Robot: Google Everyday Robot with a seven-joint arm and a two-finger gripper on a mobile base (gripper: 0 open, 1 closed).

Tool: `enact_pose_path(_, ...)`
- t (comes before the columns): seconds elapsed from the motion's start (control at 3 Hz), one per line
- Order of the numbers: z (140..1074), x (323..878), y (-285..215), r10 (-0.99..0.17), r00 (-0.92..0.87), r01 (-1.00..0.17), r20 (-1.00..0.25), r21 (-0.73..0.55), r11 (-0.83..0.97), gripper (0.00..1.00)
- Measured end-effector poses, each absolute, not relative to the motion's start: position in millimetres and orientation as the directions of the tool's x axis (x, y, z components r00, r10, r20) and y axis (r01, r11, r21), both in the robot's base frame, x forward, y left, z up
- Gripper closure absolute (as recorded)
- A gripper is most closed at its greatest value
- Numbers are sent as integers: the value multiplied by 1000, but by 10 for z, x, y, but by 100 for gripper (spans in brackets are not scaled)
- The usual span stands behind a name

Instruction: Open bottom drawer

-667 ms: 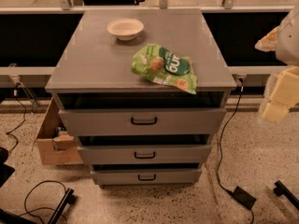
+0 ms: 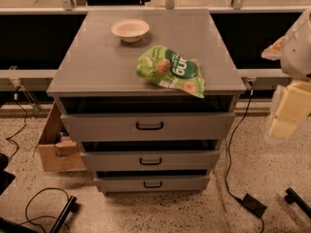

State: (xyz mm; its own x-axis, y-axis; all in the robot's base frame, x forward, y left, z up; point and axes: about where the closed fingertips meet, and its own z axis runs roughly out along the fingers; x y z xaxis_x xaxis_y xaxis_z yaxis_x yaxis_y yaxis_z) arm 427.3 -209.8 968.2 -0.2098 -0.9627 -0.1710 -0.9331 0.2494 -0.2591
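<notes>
Bottom drawer (image 2: 121, 183): lowest front in the grey cabinet (image 2: 97, 67), apparently shut, approach not begun.
Gripper (image 2: 290, 111) hangs far right, well apart, fully open; next it must reach the black loop handle (image 2: 152, 184).

top (image 2: 97, 67): grey cabinet top, centre frame
bowl (image 2: 129, 29): cream, upright, on the top near its back edge, left of centre
snack bag (image 2: 170, 71): green, lying flat right of centre, one corner over the front edge
floor (image 2: 272, 174): speckled; cardboard box (image 2: 51, 147) left, black power brick (image 2: 253, 205) lower right
gripper (image 2: 286, 115): right frame edge, beside the top, above floor
</notes>
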Motion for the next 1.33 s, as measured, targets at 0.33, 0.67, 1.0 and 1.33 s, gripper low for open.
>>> enact_pose_path(0.33,9352,4041,-2020,-968,-202,-931,-147,-277,237,0)
enact_pose_path(0.67,8887,3922,-1869,-976,-205,-924,-77,-313,219,0)
enact_pose_path(1.0,8252,3843,-1719,-979,-205,-926,-2,-322,195,0)
enact_pose_path(1.33,7365,3727,-1652,-974,-222,-942,50,-269,201,0)
